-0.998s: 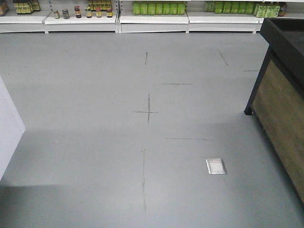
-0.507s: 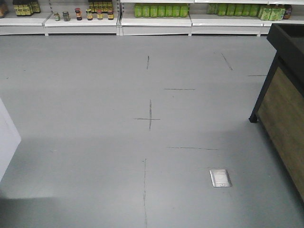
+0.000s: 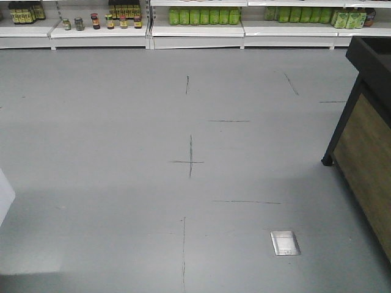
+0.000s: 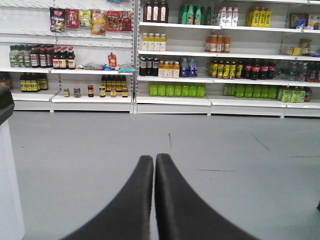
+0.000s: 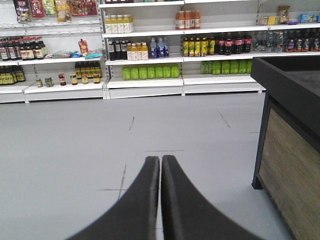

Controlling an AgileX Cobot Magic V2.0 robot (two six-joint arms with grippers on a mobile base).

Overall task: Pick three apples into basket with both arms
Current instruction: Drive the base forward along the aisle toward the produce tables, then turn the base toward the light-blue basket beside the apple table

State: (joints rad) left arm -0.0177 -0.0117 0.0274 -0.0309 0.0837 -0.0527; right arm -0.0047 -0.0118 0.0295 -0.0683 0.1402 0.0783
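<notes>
In a shop aisle, over bare grey floor: little besides floor marks is being shown by the front view. A thin dark cross is being seen near the middle of the floor. A small square metal plate is lying flush in the floor at lower right. At the right edge a black-framed, wood-panelled desk is being cut off by the frame, and its top surface is not being shown. Along the far wall, white shelves are being filled with green bottles and, further left, small jars.

The left claw is being held clenched. Its two black fingers are being pressed tip to tip, with nothing being gripped between them. It is being pointed roughly level down the aisle towards the shelves, above open floor. A white panel is being caught at the left edge of that wrist view.

The right claw is likewise being held clenched on nothing, its fingers meeting at the tips. The desk is being seen off to its right, apart from it.

The apples and the basket: their place cannot be told from any of the three views.
</notes>
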